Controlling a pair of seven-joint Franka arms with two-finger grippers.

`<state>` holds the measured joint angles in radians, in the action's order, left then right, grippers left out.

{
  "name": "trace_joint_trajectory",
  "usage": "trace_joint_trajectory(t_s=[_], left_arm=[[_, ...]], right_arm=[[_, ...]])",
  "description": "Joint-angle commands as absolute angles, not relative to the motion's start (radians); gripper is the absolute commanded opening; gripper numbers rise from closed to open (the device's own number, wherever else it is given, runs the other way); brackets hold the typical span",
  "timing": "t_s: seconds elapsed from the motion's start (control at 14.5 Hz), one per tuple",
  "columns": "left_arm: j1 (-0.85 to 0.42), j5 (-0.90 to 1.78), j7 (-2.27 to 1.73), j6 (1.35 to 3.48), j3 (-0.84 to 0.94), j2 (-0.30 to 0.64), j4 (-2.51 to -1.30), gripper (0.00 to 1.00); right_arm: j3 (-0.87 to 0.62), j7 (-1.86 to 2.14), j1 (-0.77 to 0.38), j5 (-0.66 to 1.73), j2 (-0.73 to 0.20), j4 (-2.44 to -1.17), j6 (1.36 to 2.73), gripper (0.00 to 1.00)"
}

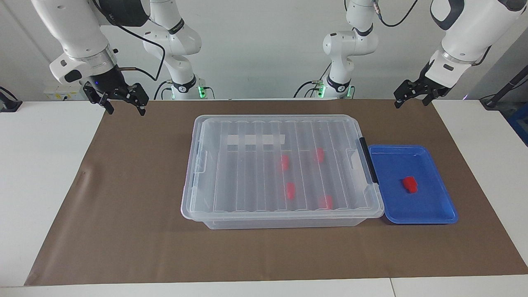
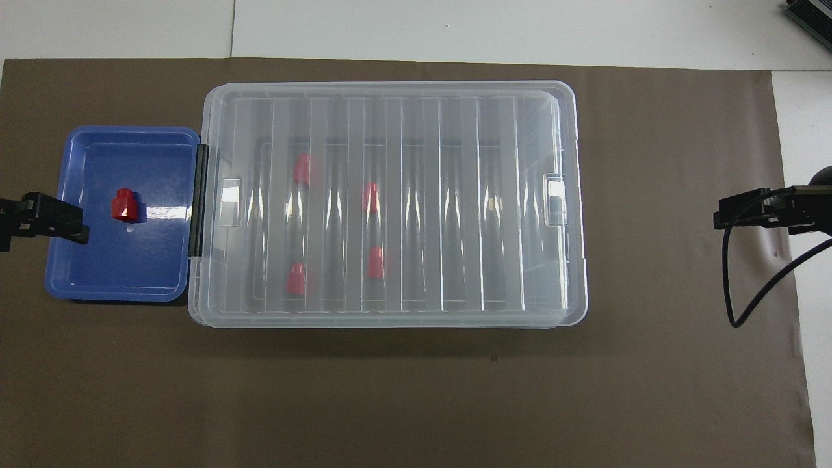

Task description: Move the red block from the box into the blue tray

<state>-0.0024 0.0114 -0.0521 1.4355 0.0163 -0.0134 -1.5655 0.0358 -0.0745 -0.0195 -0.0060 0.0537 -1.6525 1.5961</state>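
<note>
The box [image 1: 247, 173] is a clear bin with its ribbed lid on, in the middle of the brown mat; it also shows in the overhead view [image 2: 455, 130]. Several red blocks lie inside it, seen through the lid. One red block [image 1: 409, 184] lies in the blue tray [image 1: 437, 206], which stands beside the box toward the left arm's end; block [image 2: 125, 205] and tray [image 2: 84, 273] also show from above. My left gripper [image 1: 411, 103] is open and empty, raised over the mat near the tray. My right gripper [image 1: 126, 110] is open and empty, raised at the right arm's end.
A black latch [image 1: 368, 161] on the box's side touches the tray's rim. A white label strip [image 1: 255, 140] lies under the lid. The brown mat [image 1: 123, 206] covers the table. A black cable [image 2: 734, 286] hangs from the right arm.
</note>
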Motion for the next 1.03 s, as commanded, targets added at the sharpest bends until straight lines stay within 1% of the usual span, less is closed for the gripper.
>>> trace_joint_trajectory(t_s=[0.0, 0.96], left_arm=[[0.011, -0.005, -0.061, 1.419, 0.026, -0.031, -1.575, 1.0], [0.012, -0.005, -0.055, 1.451, 0.026, -0.031, -1.574, 1.0]], right_arm=[[0.025, -0.095, -0.014, -0.018, 0.049, -1.647, 1.606, 1.0], [0.025, -0.092, -0.009, -0.017, 0.051, -1.649, 1.606, 1.0]])
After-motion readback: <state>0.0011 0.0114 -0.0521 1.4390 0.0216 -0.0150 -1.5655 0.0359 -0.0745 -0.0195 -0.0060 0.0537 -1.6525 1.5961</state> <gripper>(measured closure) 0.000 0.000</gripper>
